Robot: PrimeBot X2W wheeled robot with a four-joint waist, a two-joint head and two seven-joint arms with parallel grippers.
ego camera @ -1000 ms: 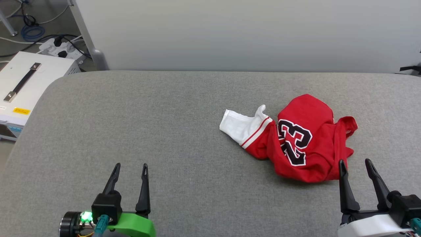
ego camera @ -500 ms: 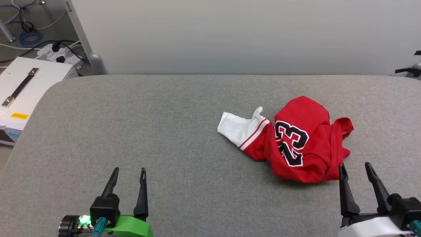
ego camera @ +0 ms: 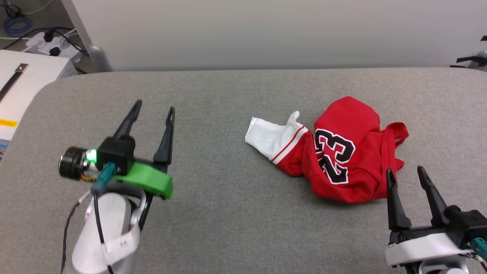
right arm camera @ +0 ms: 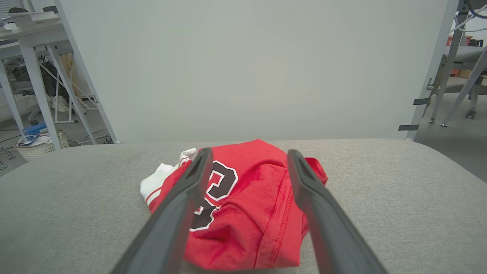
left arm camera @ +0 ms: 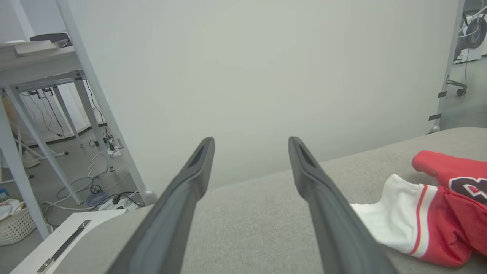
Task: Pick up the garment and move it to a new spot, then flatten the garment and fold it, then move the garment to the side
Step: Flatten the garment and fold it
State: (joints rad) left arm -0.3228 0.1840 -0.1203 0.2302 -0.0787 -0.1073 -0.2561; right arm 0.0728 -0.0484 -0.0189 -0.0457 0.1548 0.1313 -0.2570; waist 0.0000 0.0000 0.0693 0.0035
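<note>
Grey fabric covers the worktop [ego camera: 228,228], and its far corners are rounded. Nearest to us, at the lower right, the right gripper [ego camera: 404,170] sits on a white wrist bracket [ego camera: 422,247]. Its two dark fingers are spread apart with nothing between them. Their tips reach the near right edge of the garment [ego camera: 342,152], but they do not touch the cloth. From the right wrist camera we see the red heap lying beyond the parted fingers.

On the left, the left gripper [ego camera: 155,105] hangs above the worktop on a green wrist bracket [ego camera: 146,180], with a small green light [ego camera: 91,155] lit beside it. Its fingers are also released and hold nothing. They point towards the far edge, and the garment is well apart from them to the right.

The garment lies crumpled on the right half of the worktop. It is a red jersey bunched into a mound, with a black, white-outlined "23" [ego camera: 333,154] facing up. One white sleeve [ego camera: 266,137] with red and white striped trim stretches out to the left and rests on the grey fabric.

Behind the worktop's far edge stands a pale partition panel [ego camera: 266,34]. At the far left, on the floor, we see a white case [ego camera: 34,76] with a black strap handle, a power strip [ego camera: 45,43] with plugs in it, and a coil of blue cable [ego camera: 15,24].
</note>
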